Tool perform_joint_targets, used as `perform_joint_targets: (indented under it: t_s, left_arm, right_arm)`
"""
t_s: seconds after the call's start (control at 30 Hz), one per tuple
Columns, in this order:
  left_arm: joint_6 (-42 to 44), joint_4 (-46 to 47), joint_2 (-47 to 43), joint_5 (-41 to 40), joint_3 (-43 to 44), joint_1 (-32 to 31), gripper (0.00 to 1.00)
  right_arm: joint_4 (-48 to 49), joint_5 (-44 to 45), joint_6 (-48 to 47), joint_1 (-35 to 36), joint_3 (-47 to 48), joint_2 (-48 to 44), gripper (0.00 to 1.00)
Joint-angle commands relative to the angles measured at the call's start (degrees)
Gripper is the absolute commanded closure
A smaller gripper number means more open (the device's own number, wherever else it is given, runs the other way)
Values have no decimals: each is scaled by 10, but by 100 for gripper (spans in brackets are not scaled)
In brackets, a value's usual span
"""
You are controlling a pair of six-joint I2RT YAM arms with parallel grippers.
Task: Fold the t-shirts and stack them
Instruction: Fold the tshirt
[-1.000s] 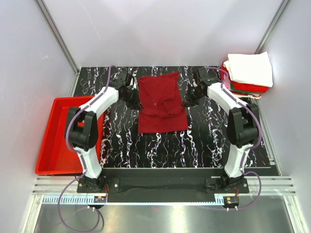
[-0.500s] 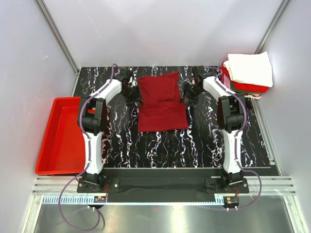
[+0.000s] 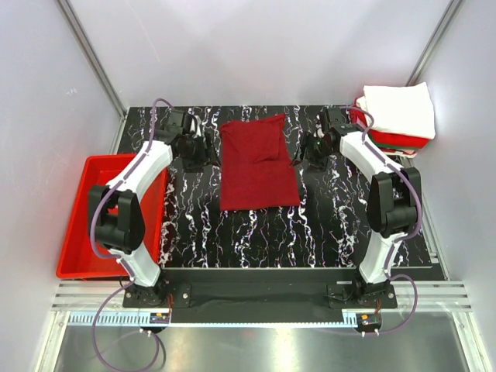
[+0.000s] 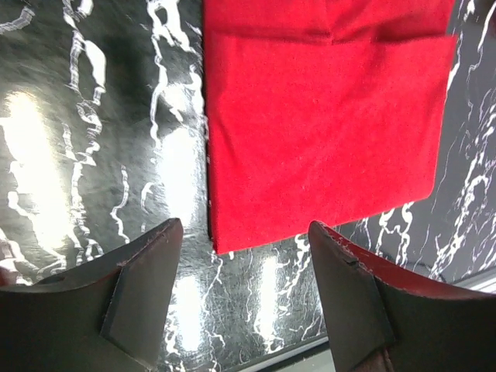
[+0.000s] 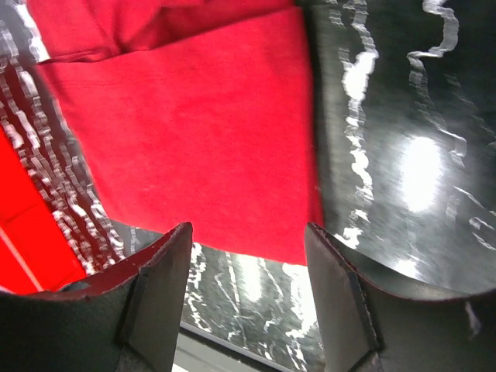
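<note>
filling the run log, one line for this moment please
left gripper: open, empty | right gripper: open, empty | shirt: part-folded, flat between grippers | stack: far right, white on top

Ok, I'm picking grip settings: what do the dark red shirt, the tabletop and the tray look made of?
Shirt: soft, matte knit cloth, likely cotton; it creases and folds flat.
Tabletop: glossy black with white veins, throwing back bright glare; marble-look, perhaps laminate.
Tray: rigid, smooth bright red walls, probably plastic.
</note>
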Motion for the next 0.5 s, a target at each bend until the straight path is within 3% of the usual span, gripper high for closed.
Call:
perform_joint_targets:
  t_s: [0.0,0.13,0.23,0.47]
  left_arm:
    - [-15,71,5,6,-45,-13,30]
    - [-28,98,18,46,-67,-19,31]
    - [-43,125,9,59,-112,-24,32]
    - [-69,198,-53,72,-267,-27,31]
  right_arm:
    - [52,-49,10,10,-7,17,34]
    - [68,-85,15,10,-1,45,36]
    - [57,-64,18,10,-24,38,35]
    - [112,-9,34,8,-224,-69,26]
